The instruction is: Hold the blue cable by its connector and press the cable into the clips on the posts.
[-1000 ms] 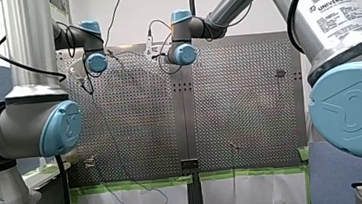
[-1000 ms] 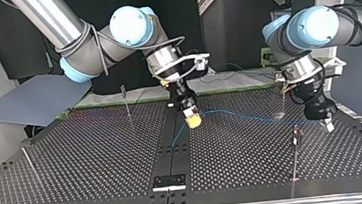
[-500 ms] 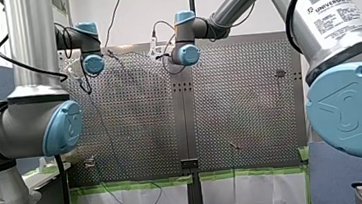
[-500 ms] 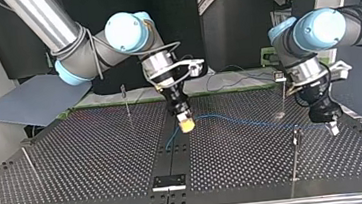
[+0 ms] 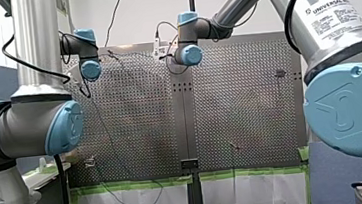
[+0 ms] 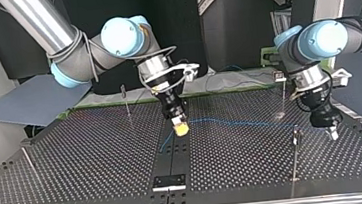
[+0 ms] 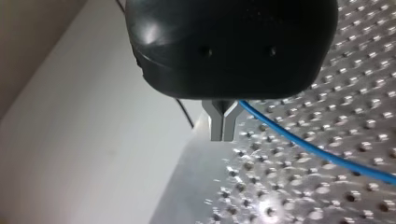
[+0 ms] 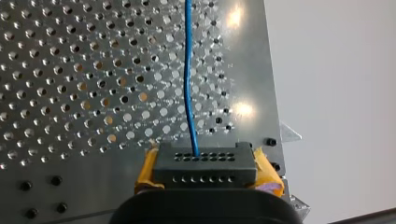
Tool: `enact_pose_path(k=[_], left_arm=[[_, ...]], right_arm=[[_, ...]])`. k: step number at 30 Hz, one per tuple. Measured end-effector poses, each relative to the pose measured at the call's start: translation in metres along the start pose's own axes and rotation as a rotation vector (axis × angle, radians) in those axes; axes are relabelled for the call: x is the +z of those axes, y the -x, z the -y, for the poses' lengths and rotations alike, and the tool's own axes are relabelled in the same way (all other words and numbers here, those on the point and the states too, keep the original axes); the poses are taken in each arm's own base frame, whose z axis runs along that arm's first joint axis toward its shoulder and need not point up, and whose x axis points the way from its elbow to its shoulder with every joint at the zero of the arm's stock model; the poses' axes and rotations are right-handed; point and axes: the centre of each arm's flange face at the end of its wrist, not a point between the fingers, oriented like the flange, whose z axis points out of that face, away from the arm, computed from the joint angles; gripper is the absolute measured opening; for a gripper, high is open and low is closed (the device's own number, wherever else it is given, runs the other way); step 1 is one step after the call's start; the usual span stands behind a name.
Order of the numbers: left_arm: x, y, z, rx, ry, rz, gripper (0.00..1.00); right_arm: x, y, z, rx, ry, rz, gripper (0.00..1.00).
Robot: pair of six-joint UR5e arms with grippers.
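In the top view my right gripper [image 6: 180,128], with yellow pads, hangs over the table's middle seam. The right wrist view shows it [image 8: 205,170] shut on the black connector [image 8: 205,163], and the blue cable [image 8: 188,84] leaves the connector straight ahead. The cable [image 6: 241,122] runs low over the perforated table [image 6: 74,162] to my left gripper [image 6: 332,131] at the top view's right. In the left wrist view its metal fingers [image 7: 222,126] are pressed together, and the cable [image 7: 303,145] comes out from the fork at their base. A thin clip post [image 6: 295,156] stands just beside this gripper.
More thin posts stand at the back left [image 6: 126,101], back right [image 6: 283,94] and front left [image 6: 28,164] of the top view. A black plate [image 6: 169,182] lies on the seam near the front edge. A grey sheet [image 6: 33,98] lies beyond the table's left corner.
In the top view my right gripper has carried the connector to the left and nearer the front edge. My left gripper has shifted slightly right and lower. The cable followed both.
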Motion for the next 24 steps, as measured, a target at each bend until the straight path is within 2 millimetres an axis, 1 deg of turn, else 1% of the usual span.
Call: enact_pose_path(k=[5,8,17,24], left_arm=[[0.016,0.012,0.001,-0.042,-0.04,0.035,0.0],[0.024,0.015,0.0,-0.063,-0.045,0.042,0.0],[0.037,0.0,-0.017,-0.084,-0.038,0.012,0.0],[0.04,-0.003,-0.022,-0.095,-0.044,0.002,0.0]], right_arm=[[0.004,-0.003,-0.009,0.002,0.012,-0.007,0.0],[0.007,-0.007,-0.015,0.002,0.02,-0.012,0.0],[0.014,-0.013,-0.037,-0.002,0.051,-0.021,0.0],[0.016,-0.009,-0.043,-0.005,0.049,-0.016,0.0]])
